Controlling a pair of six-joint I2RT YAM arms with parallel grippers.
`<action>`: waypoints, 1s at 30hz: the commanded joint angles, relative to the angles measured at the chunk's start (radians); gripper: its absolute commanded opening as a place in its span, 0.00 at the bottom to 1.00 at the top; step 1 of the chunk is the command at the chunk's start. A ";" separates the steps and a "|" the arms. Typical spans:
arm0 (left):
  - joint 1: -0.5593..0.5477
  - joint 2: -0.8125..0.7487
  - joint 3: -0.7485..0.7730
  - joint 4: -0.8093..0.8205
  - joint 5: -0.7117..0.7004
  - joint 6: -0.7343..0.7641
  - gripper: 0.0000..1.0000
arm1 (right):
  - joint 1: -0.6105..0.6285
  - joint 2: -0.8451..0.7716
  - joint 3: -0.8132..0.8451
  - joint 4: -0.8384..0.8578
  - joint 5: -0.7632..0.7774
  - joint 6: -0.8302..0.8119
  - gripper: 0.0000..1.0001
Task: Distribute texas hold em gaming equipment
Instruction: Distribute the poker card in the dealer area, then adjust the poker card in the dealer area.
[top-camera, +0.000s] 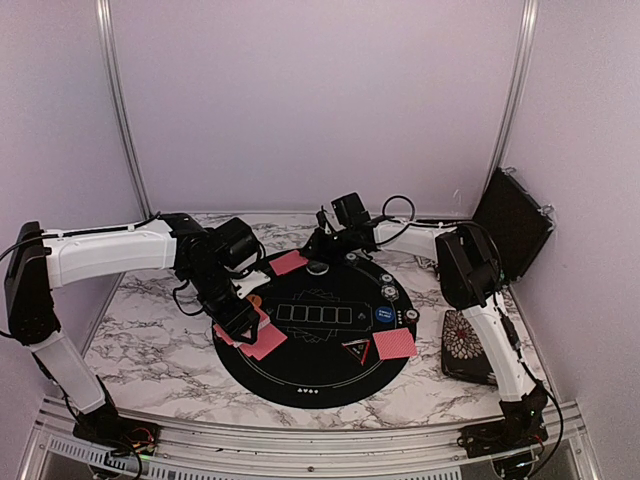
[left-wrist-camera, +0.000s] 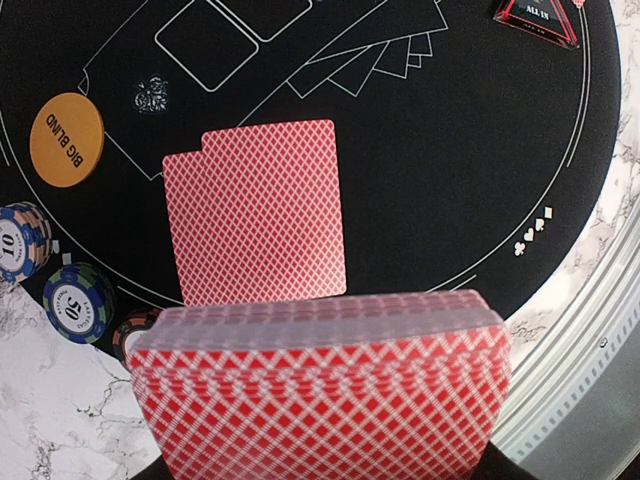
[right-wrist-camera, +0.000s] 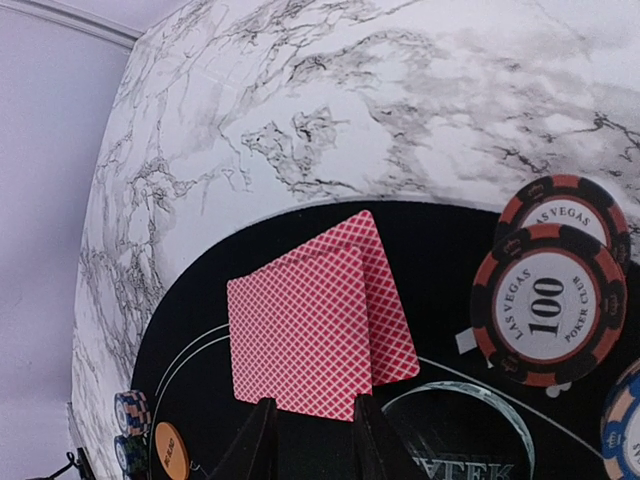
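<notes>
The right gripper (right-wrist-camera: 312, 425), narrowly parted and empty, hovered at the mat's (top-camera: 300, 378) far rim, two cards (right-wrist-camera: 310, 335) flat just past its tips. The deck (left-wrist-camera: 320, 390), clamped in the left gripper (top-camera: 243, 322), sat over the mat's left edge.

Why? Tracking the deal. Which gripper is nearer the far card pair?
Right. Right gripper: just beside the card pair. Left gripper: holding the deck, away to its left.

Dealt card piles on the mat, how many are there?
3: the far pile in front of the right gripper, the left pile by the held deck, the right pile by the triangle marker. Others may be hidden.
</notes>
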 joint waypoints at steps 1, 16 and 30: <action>0.007 0.012 0.004 0.009 0.019 0.005 0.55 | 0.012 -0.036 0.039 -0.025 0.018 -0.018 0.25; 0.007 0.012 0.004 0.009 0.017 0.005 0.55 | 0.022 -0.062 0.020 -0.025 0.005 -0.020 0.25; 0.007 0.009 0.003 0.011 0.018 0.006 0.55 | 0.094 -0.112 -0.112 0.004 0.048 -0.020 0.37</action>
